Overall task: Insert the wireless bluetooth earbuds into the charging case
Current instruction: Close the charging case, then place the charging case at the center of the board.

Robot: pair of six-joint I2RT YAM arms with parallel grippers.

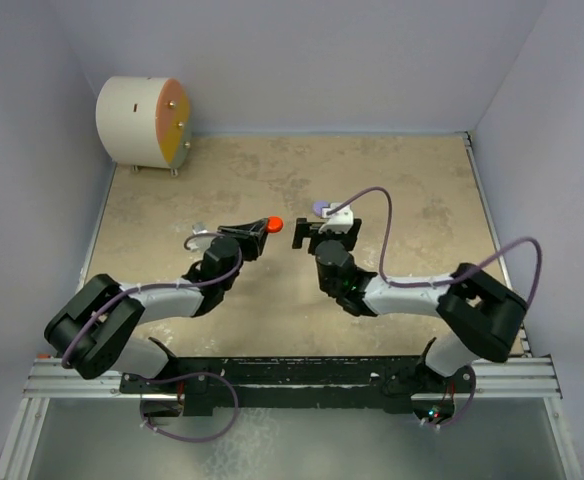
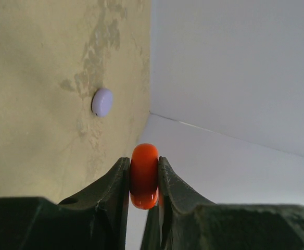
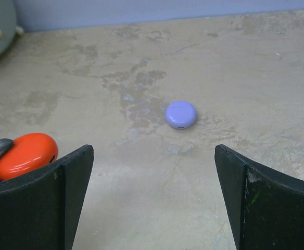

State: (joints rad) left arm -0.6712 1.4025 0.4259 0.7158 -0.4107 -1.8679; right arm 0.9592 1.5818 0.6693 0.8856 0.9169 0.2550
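Standing in the far left corner of the table [image 1: 402, 180] is a white drum [image 1: 132, 120] with an orange face, well apart from the work.

Right of it, the left gripper [image 1: 264, 229] reaches toward the middle and pinches the red case [image 2: 144, 176] edge-on. The jaws are closed on its two flat faces and most of the glossy shell pokes out past the tips. The case looks shut; no seam or lid gap shows.

Just beside it, the right gripper [image 3: 152, 153] faces the back of the table with its jaws spread wide and nothing between them. Beyond it the lavender case [image 3: 180, 114] lies flat on the table, also closed.

No earbuds appear in any view, so I cannot say where they are. The insertion itself seems not yet begun.

The main hazard, as I judge it, is the grip on the red case. The shell is smooth and rounded and is caught only near one edge. Any sideways push from the right gripper while prying the lid could pivot it or squirt it out of the pinch onto the table. The two grippers are also close, so a careless approach risks finger striking finger. With the lid shut and the earbuds unseen, a blind reach could nudge the lavender case away.
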